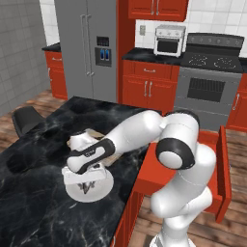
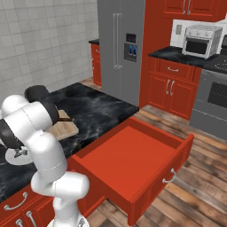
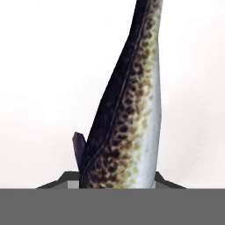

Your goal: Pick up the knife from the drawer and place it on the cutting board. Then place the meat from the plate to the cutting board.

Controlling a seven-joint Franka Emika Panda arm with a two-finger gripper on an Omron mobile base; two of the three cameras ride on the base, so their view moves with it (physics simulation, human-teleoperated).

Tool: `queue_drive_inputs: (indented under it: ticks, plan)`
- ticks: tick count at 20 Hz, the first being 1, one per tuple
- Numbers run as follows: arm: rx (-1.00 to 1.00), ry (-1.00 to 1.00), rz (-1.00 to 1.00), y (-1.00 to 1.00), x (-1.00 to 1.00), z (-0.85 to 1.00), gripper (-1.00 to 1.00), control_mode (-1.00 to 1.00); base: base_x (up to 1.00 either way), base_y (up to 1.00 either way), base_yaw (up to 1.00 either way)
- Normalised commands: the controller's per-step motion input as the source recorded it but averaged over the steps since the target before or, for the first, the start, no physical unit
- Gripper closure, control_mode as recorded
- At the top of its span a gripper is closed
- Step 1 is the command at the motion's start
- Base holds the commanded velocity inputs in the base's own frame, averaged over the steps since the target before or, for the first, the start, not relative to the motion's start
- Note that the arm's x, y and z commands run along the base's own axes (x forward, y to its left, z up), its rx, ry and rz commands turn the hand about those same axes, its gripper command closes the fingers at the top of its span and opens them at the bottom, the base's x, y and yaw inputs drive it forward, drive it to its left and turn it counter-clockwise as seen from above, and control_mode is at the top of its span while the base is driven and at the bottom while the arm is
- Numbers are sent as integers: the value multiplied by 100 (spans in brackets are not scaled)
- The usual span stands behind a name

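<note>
The tool (image 1: 87, 185) is lowered onto the plate (image 1: 101, 191) on the dark tabletop (image 1: 34, 202). In the hand view the meat (image 3: 125, 118) is seen lying on the plate (image 3: 44, 79) between the fingertips (image 3: 57, 181); whether it is clamped cannot be told. The cutting board (image 2: 65, 128) is located just beyond the plate. The drawer (image 2: 128, 164) is observed pulled fully open.

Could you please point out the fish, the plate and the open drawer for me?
fish (image 3: 127, 110): hand view, on its spotted flank.
plate (image 1: 103, 189): left base view, on its right rim.
drawer (image 2: 133, 159): right base view, on its red floor.
</note>
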Motion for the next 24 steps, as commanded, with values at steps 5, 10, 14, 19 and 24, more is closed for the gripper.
queue_drive_inputs:
  ticks: [5, 10, 14, 19, 24]
  plan:
    - [0, -10, -11, -19, -21, 29, 100, -100, 0, 0, 0]
    - [0, -13, -13, -34, -2, 54, 100, -100, 0, 0, 0]
    - [0, -9, -15, -43, 2, 45, 100, -100, 0, 0, 0]
    - [0, -4, -18, -41, 20, 45, 100, -100, 0, 0, 0]
    - [1, 0, -18, -45, 31, 36, 100, -100, 0, 0, 0]
